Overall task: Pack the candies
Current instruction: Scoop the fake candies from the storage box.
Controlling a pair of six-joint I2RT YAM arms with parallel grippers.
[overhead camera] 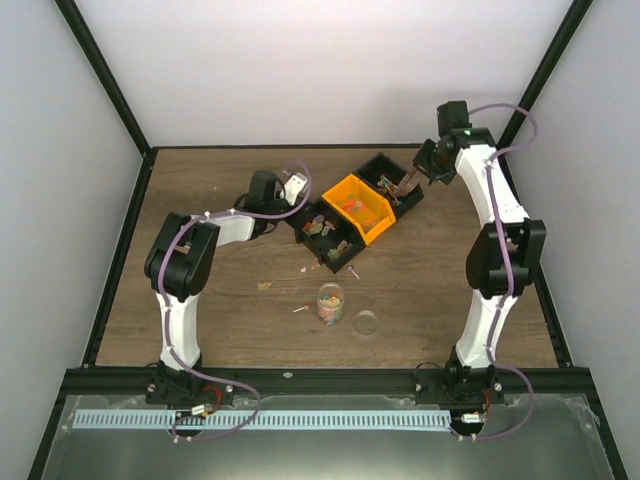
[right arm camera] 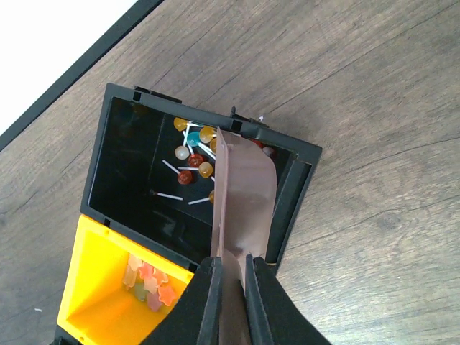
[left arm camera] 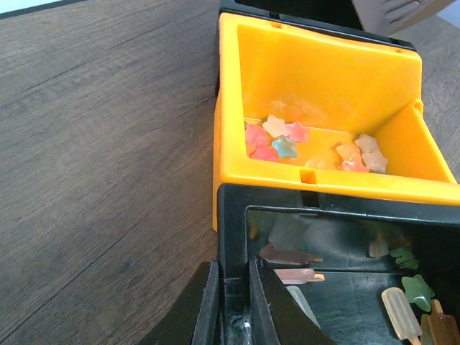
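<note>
Two arms reach well out from their bases. The left arm (overhead camera: 185, 260) folds inward. The left claw (left arm camera: 233, 277) is pinched on the near wall of the near black bin (left arm camera: 323, 201), with the wall between its fingers, likely to steady the row of bins while the other side digs. The right arm (overhead camera: 500, 235) arcs over to the far end of the row. The right claw (right arm camera: 231, 272) is clamped on a brown scoop (right arm camera: 244, 180), blade angled down into the far black bin (right arm camera: 118, 165), probably to lift sweets out. The three bins sit wall to wall in a diagonal line, with the orange bin (left arm camera: 316, 72) in the middle; sorted stock, by the look. A clear cup (overhead camera: 330, 303) stands upright, apart from the bins on the base side and between the arms. It looks like the packing target and is part filled with mixed colours. A round clear lid (overhead camera: 366, 322) lies flat just beside it, off, so the mouth stays open. The candies (left arm camera: 284, 140) are star shapes on the orange bin's floor, lollipops (right arm camera: 192, 154) with white sticks in the far bin and ice-lolly shapes (left arm camera: 399, 313) in the near one, plus some in the cup and a few strays (overhead camera: 265, 285) on the wood near it. The table (overhead camera: 200, 320) is dark brown wood grain, matt and flat. Pale plain walls (overhead camera: 330, 70) close three sides, with black frame struts (overhead camera: 105, 75) at the corners.
</note>
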